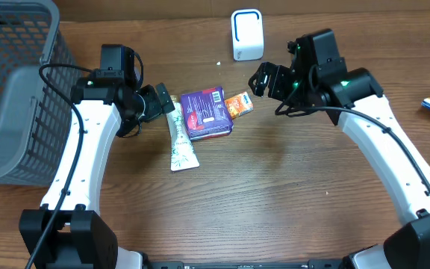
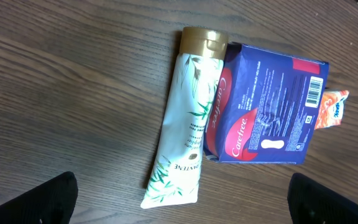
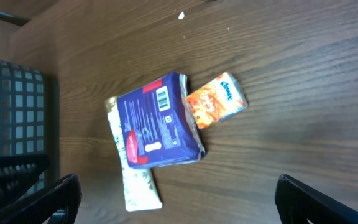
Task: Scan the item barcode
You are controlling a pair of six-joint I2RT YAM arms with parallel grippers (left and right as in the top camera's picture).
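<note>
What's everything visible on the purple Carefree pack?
The Carefree pack is a blue-purple block in glossy, slightly creased soft plastic. A red curved band carries white "Carefree" lettering. White print and a pad drawing fill the upper face, with a red patch at one corner. A white barcode sits face up beside that patch, uncovered. The pack lies flat on the wooden table. One long edge rests against the white tube; the opposite side touches the orange packet.

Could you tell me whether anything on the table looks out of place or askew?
Only mildly: the purple packet lies crooked, right beside the white tube, with the orange sachet against its other edge. Nothing looks spilled or damaged.
</note>
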